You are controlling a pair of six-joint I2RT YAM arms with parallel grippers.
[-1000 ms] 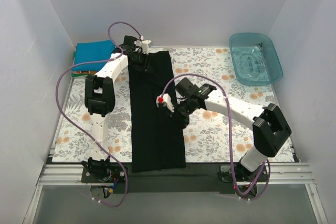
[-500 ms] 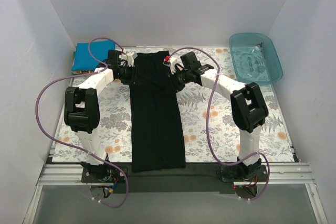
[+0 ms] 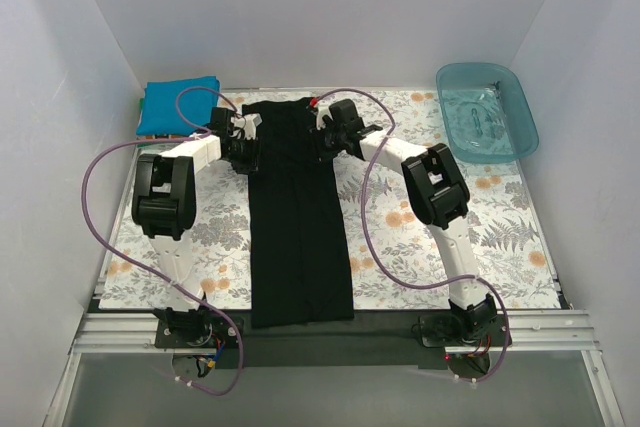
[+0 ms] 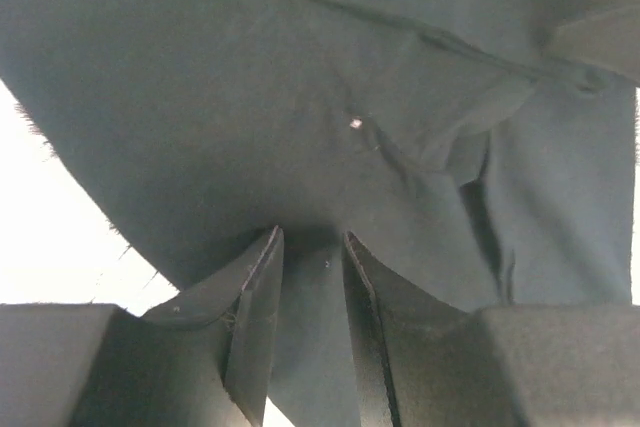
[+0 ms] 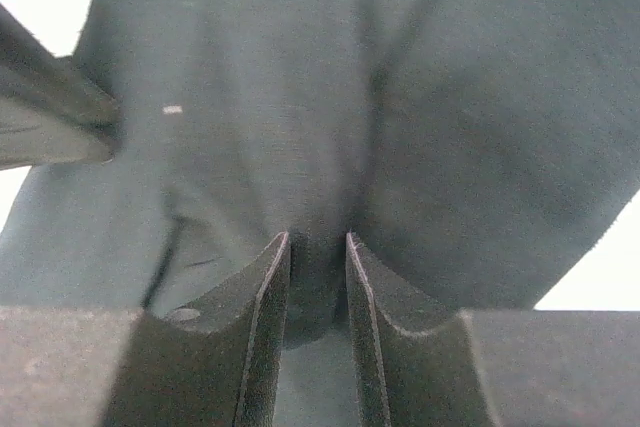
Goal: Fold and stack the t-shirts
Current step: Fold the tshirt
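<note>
The black t-shirt (image 3: 298, 227) lies as a long narrow strip down the middle of the table, from the far edge to the near edge. My left gripper (image 3: 245, 142) sits at its far left edge and my right gripper (image 3: 325, 137) at its far right edge. In the left wrist view the gripper (image 4: 312, 235) is part open over the black cloth (image 4: 330, 97). The right gripper (image 5: 318, 237) is likewise part open over the black cloth (image 5: 330, 97). The folded blue t-shirt (image 3: 178, 105) lies at the far left, with orange and green slivers (image 3: 152, 137) under it.
A translucent teal tub (image 3: 487, 110) stands at the far right corner. The floral tablecloth (image 3: 420, 237) covers the table. White walls close in the left, right and back sides. Purple cables loop from both arms.
The right arm swung from the middle of the shirt to its far right edge. The left gripper shifted to the far left edge. Both are now part open over the cloth.
</note>
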